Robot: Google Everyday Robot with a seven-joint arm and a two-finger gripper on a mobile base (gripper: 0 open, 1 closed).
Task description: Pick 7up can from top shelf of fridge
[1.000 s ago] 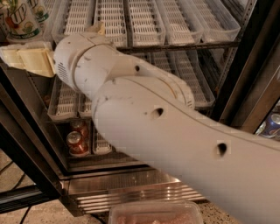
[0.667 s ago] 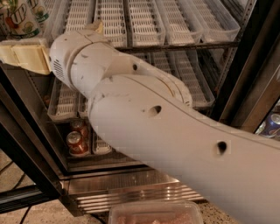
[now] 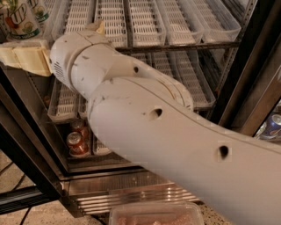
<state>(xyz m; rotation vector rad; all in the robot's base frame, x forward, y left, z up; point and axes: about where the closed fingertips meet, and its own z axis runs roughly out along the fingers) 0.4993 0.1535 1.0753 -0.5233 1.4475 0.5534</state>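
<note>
The beige padded gripper (image 3: 23,59) sits at 9 o'clock, spread or closed I cannot tell, just under the white 7up can (image 3: 17,18) standing at 10 o'clock on the top shelf (image 3: 131,22) of slotted white trays in the black-framed fridge (image 3: 257,66).

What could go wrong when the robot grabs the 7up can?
The gripper, at the left edge, sits just under the 7up can and might tip it. A second can stands right beside it and could get knocked too. The arm hides much of the fridge.
</note>
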